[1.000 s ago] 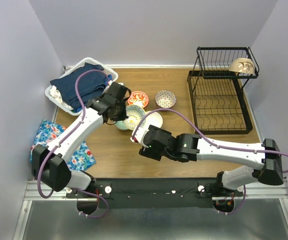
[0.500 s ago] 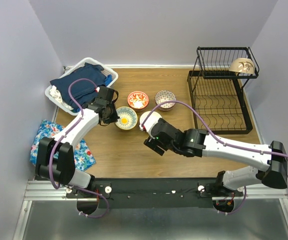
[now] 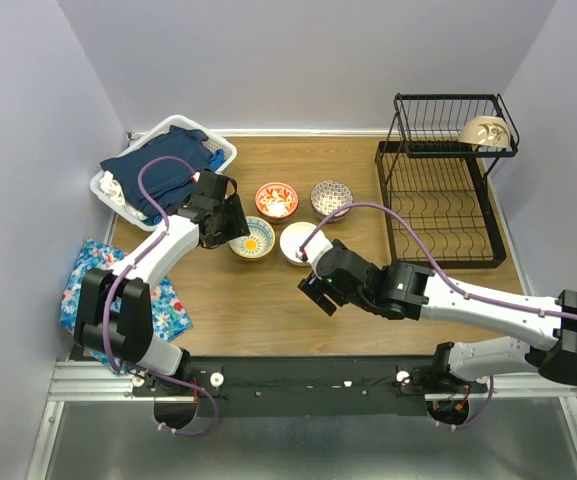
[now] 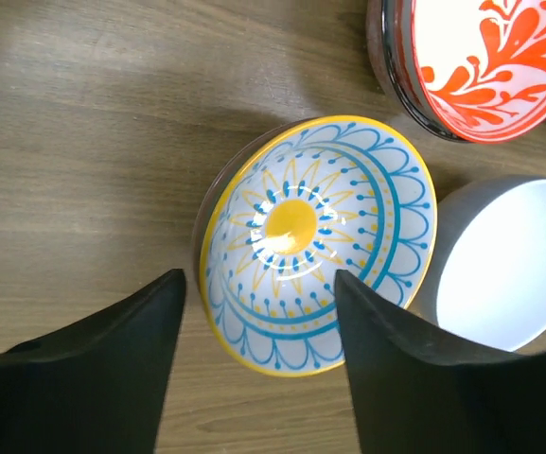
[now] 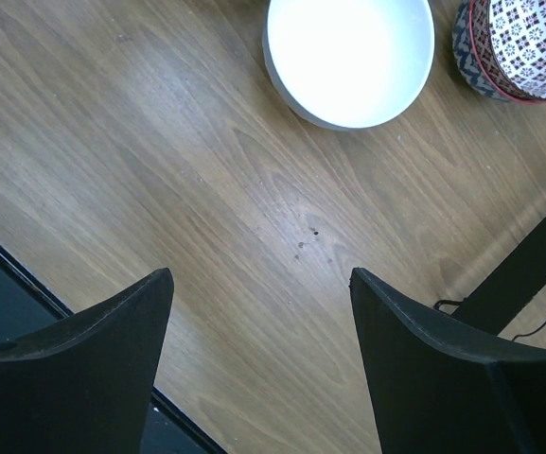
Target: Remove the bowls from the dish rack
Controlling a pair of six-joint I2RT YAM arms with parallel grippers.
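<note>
Wooden tabletop is shown with four bowls set down at centre, the left gripper spread over a yellow-and-blue bowl, the right gripper spread empty near a white bowl; a beige bowl on the top tier of the dish rack, upper right, is judged next to be fetched.

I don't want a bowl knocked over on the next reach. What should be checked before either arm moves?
1. No grip on the yellow-and-blue bowl: ok, the left gripper has its jaws apart and the bowl rests on the table.
2. Nothing in the right gripper: ok, open above bare wood.
3. Clearance from the white bowl: ok, it lies beyond the right fingers.
4. Emptied dish rack: not ok, a beige bowl sits on its upper tier.
5. How that bowl is seated: cannot tell, too small.
</note>
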